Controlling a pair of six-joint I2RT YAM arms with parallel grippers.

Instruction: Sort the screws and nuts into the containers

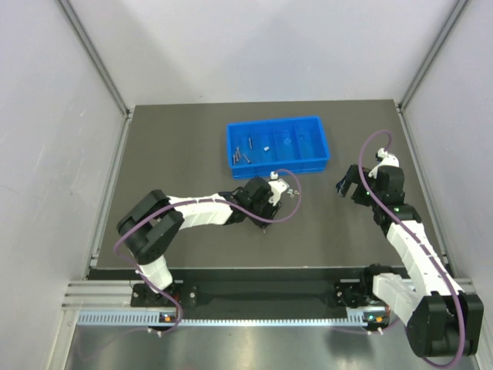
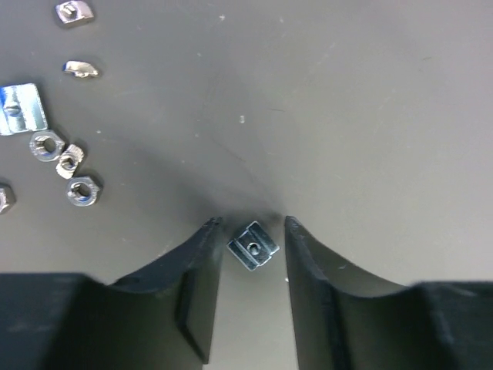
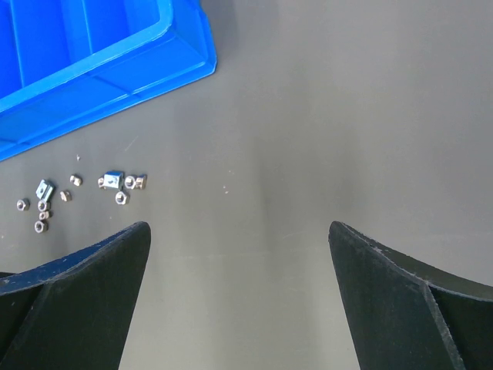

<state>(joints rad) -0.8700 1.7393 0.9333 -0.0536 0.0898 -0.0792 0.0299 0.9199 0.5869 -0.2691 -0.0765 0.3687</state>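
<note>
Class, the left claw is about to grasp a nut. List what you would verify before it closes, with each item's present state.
1. Square nut sits midway between the fingers of the left claw: ok.
2. No second nut in the gap; other loose nuts lie well aside: ok.
3. Fingertips low enough to catch the nut: cannot tell.
4. Blue tray has free room in its compartments: ok.
5. Right claw open, empty, clear of the way to the tray: ok.

bare table (image 3: 331,116) beside tray (image 3: 115,73), nuts (image 3: 113,179) strewn alongside
</note>
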